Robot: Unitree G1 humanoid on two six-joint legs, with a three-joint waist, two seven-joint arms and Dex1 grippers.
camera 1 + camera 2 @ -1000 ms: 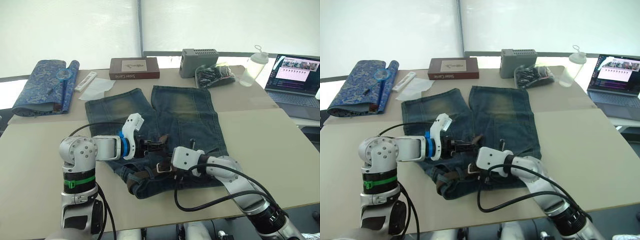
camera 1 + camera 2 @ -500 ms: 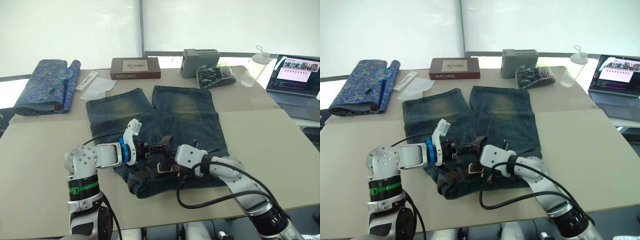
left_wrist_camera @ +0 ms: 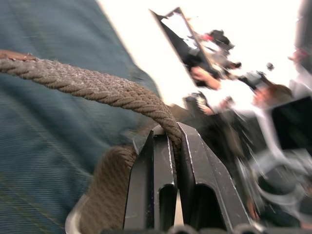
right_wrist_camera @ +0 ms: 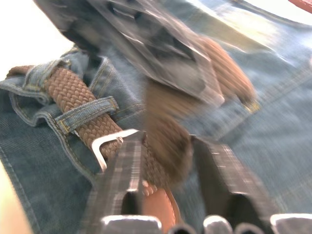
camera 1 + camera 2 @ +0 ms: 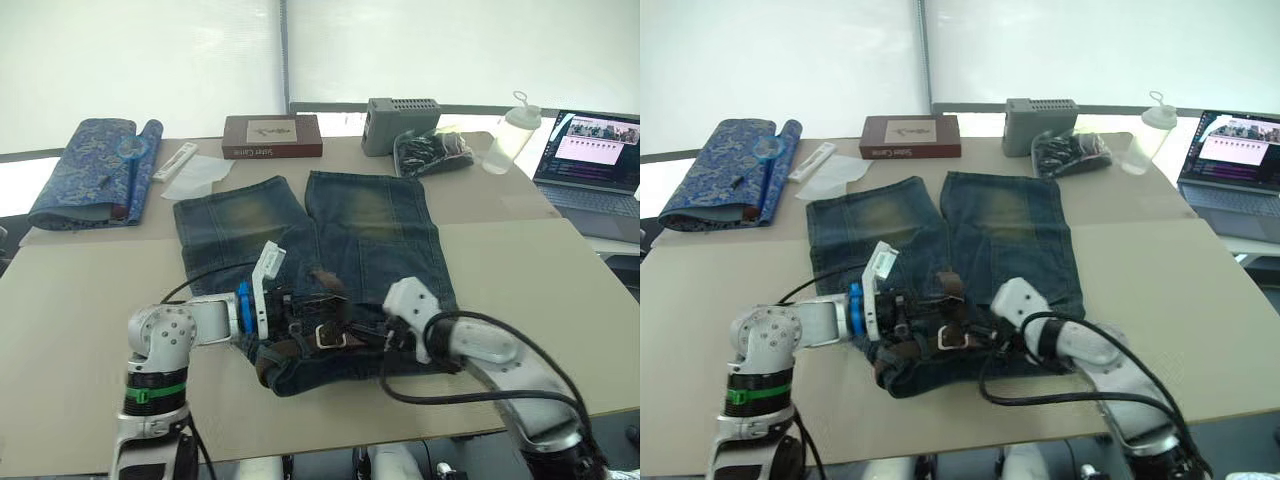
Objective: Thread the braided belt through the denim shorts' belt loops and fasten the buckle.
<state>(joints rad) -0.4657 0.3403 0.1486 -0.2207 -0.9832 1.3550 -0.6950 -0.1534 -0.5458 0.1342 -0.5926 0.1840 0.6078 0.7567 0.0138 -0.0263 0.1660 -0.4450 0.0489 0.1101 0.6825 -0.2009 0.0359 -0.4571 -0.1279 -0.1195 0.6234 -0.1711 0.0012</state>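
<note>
Since the earlier frame the right gripper (image 5: 372, 338) has pulled back from the buckle (image 5: 328, 337); its wrist housing now sits further to the robot's right, over the right side of the waistband. The left gripper (image 5: 297, 312) has closed in on the buckle area and now lies just beside it.

State of the claws: in the left wrist view the left fingers (image 3: 161, 165) stand narrow, pinched on a strand of the belt (image 3: 92, 87), which arches up from between them. In the right wrist view the right fingers (image 4: 122, 180) stand apart, straddling the belt without pressing it.

Position of task items: the shorts (image 5: 360, 235) lie flat on the table (image 5: 90, 300), waistband toward the robot. The belt runs along the waistband and passes under at least one loop (image 4: 85, 113); the silver buckle lies at the front centre.

Assessment: threading appears largely done. The work now seems to be at the fastening stage, with the left claw feeding the belt end toward the buckle. Whether the prong is engaged cannot be told.
</note>
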